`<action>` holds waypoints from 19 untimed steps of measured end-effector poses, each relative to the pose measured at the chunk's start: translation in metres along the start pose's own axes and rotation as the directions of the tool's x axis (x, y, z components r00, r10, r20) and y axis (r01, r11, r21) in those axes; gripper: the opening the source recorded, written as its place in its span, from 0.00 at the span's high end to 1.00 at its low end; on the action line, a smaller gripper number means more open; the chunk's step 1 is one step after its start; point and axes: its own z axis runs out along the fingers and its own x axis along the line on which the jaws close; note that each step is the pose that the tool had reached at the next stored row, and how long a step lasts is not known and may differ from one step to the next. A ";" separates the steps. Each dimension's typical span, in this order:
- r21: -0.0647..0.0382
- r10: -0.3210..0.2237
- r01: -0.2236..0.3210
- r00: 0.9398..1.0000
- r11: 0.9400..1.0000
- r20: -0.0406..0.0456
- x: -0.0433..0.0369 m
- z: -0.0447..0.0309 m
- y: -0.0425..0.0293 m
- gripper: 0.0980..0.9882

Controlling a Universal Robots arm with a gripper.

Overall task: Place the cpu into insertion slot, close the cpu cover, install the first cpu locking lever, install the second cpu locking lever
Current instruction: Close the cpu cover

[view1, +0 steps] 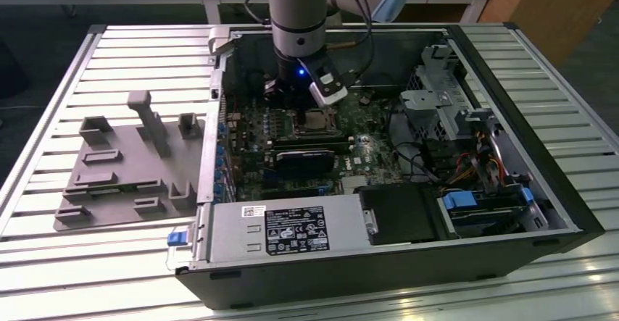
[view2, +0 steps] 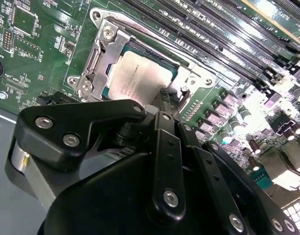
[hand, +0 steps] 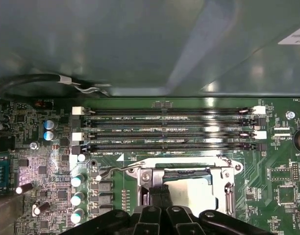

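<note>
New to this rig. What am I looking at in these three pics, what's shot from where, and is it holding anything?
It's one robot arm reaching down into an open computer case that lies on a slatted metal table. The exterior view comes from a camera off the arm and takes in the whole scene. At the exterior view's left, a grey moulded parts holder lies on the table. The two wrist views come from cameras riding on the arm. They look past the black gripper at the green circuit board. There, a silver chip is seated in the board with a metal frame lying around it, beside the long memory slots. The jaws look shut, with their tips close by the chip's edge. I see nothing held between them.
</note>
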 end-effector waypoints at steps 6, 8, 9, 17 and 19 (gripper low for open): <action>0.000 0.000 0.000 1.000 1.000 0.000 -0.0002 -0.0040 0.0003 1.00; 0.000 0.000 0.000 1.000 1.000 0.000 -0.0005 -0.0075 0.0006 1.00; 0.000 0.000 0.000 1.000 1.000 0.000 -0.0006 -0.0093 0.0007 1.00; -0.006 0.000 0.000 1.000 1.000 0.003 0.0009 -0.0074 -0.0002 1.00; -0.008 0.000 0.000 1.000 1.000 0.005 0.0014 -0.0055 -0.0009 1.00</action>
